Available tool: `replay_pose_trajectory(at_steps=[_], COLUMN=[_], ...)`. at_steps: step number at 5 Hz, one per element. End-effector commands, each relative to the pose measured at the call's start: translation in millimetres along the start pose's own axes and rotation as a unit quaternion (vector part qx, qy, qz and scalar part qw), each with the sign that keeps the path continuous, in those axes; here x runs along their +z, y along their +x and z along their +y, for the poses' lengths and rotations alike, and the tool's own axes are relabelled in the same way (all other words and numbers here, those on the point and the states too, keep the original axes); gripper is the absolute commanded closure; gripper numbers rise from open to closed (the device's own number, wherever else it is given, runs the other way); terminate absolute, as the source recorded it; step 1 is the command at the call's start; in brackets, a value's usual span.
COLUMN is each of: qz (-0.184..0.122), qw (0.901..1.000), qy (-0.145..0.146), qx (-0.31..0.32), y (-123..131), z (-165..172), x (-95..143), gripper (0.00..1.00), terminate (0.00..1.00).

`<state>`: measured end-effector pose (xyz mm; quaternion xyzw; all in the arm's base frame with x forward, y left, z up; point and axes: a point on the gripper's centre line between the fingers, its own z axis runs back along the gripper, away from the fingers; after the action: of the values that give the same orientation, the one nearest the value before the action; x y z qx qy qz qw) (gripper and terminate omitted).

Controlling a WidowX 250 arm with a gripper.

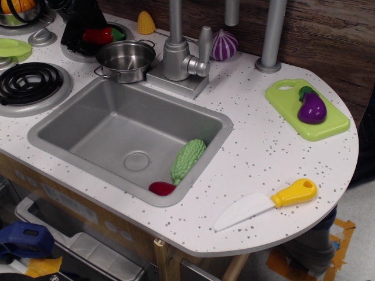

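Observation:
My black gripper (81, 30) is at the back left of the toy kitchen counter, low over the rear burner. It overlaps the left end of a red pepper (99, 36) with a green tip that lies on that burner. The dark fingers blend together, so I cannot tell whether they are open or closed on the pepper. Just in front of the pepper stands a small steel pot (125, 58), apart from the gripper.
The grey sink (99, 126) holds a green bumpy gourd (188, 160) and a small red piece (162, 188). A faucet (179, 55), yellow corn (146, 23) and purple onion (224, 45) line the back. An eggplant (312, 107) rests on a green board (285, 96); a yellow-handled knife (269, 203) lies front right. A coil burner (29, 82) is at the left.

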<state>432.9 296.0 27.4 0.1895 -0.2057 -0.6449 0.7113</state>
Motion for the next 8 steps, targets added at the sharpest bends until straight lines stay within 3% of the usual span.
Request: replay_pose_trajectory(at_steps=[1,2,3,4,6,8], qz=[0.012,0.011,0.014,0.019,0.134,0.186], qw=[0.9993,0.9992,0.9992,0.9992,0.9879,0.9795], qy=[0.034,0.036,0.035,0.034,0.061,0.065], qx=[-0.012,-0.011,-0.01,-0.003,-0.049,-0.043], y=[-14,-17,-17,-15,-28,-30], z=[16,16,16,13,34,50], x=[6,2,2,2,51,80], gripper=[0.0,0.0,1.0,1.0,1.0,1.0], terminate=[0.0,0.0,0.0,0.0,0.0,0.0])
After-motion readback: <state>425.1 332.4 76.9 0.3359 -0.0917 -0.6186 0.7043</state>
